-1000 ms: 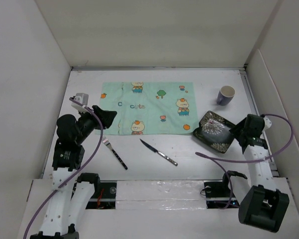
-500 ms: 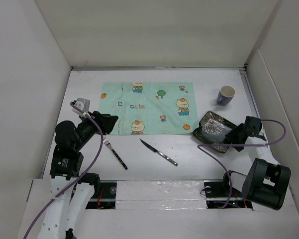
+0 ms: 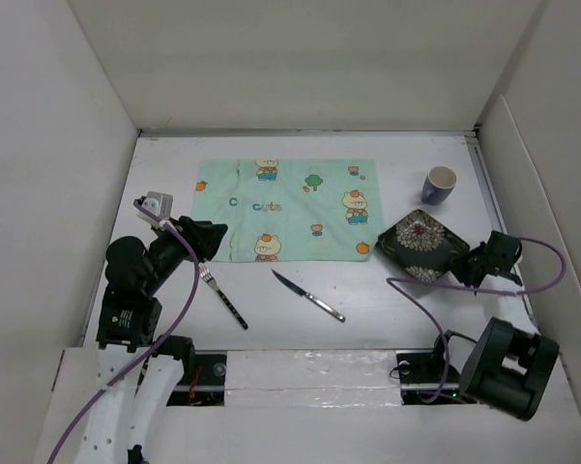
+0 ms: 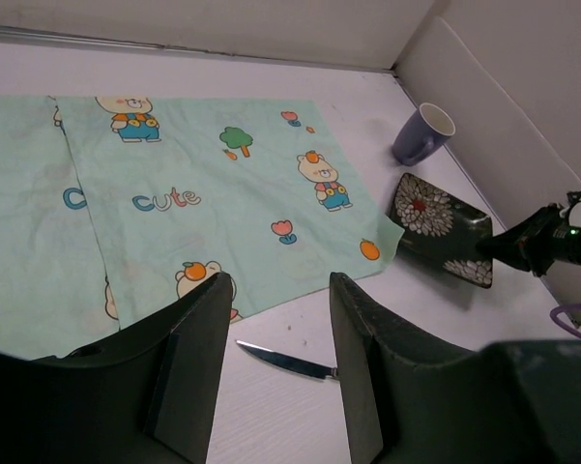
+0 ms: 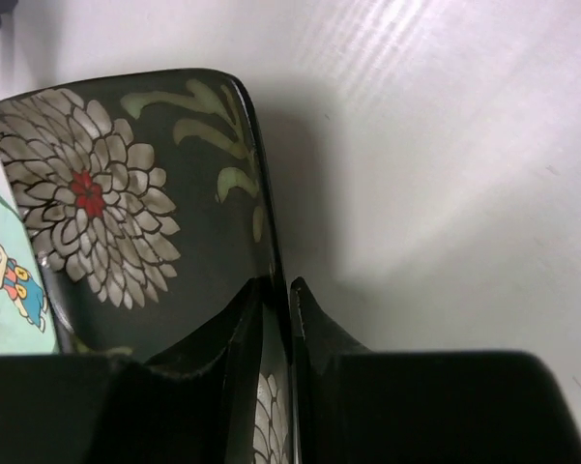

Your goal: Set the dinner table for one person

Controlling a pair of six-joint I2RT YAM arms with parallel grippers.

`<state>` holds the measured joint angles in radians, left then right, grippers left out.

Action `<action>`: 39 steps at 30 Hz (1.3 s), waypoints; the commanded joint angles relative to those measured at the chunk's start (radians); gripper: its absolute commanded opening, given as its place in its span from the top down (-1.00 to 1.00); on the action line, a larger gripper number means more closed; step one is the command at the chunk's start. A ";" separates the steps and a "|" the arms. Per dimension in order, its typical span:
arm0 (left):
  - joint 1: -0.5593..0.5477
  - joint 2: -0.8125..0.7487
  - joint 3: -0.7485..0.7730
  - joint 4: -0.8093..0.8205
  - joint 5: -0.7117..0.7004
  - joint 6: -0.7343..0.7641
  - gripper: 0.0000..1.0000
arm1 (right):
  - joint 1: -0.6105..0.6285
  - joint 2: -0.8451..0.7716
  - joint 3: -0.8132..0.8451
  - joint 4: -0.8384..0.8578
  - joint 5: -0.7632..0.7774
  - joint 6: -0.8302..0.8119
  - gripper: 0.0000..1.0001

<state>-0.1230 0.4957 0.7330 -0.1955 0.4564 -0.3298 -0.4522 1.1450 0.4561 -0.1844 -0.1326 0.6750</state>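
Observation:
On the white dinner table (image 3: 367, 290) lies a mint-green cartoon placemat (image 3: 285, 208) (image 4: 193, 213). A dark square plate (image 3: 423, 244) (image 5: 126, 193) (image 4: 440, 227) with white flowers sits off the mat's right corner. My right gripper (image 3: 467, 271) (image 5: 275, 285) is shut on the plate's right rim, one finger on each side of the edge. A fork (image 3: 222, 298) and a knife (image 3: 309, 296) (image 4: 285, 360) lie on the table in front of the mat. My left gripper (image 3: 208, 237) (image 4: 280, 290) hovers open and empty over the mat's near left corner, above the fork's tines.
A purple cup (image 3: 440, 184) (image 4: 421, 133) stands upright behind the plate near the right wall. White walls close in the table on the left, back and right. The right arm's purple cable (image 3: 416, 295) loops over the table in front of the plate.
The right arm dropped low and its gripper closed on the plate's right rim. The plate shifted slightly toward the back. The left arm barely moved.

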 commanded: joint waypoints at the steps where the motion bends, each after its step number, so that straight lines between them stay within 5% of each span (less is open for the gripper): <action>1: -0.003 0.001 0.028 0.022 -0.005 0.011 0.16 | -0.017 -0.143 0.015 -0.165 0.109 0.003 1.00; 6: -0.003 0.007 0.020 0.021 -0.024 0.006 0.16 | -0.017 -0.458 0.192 -0.311 0.162 -0.035 1.00; 12: -0.003 0.015 0.020 0.016 -0.054 0.003 0.16 | 0.067 -0.466 0.433 -0.438 0.140 -0.121 1.00; 18: 0.006 0.033 0.022 0.014 -0.091 -0.008 0.15 | 0.258 -0.392 0.624 -0.380 -0.156 -0.147 1.00; 26: 0.043 0.066 0.023 0.007 -0.202 -0.043 0.11 | 0.651 -0.087 0.618 0.085 -0.315 -0.026 1.00; 29: 0.043 0.060 0.020 0.004 -0.257 -0.045 0.11 | 0.749 0.071 0.644 0.257 -0.262 0.000 1.00; 39: 0.043 0.063 0.008 0.007 -0.283 -0.049 0.10 | 0.806 0.501 0.737 0.698 -0.325 0.196 1.00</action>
<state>-0.0830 0.5602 0.7330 -0.2222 0.1875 -0.3744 0.3428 1.6543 1.0878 0.1360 -0.3950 0.7269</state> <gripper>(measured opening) 0.448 0.138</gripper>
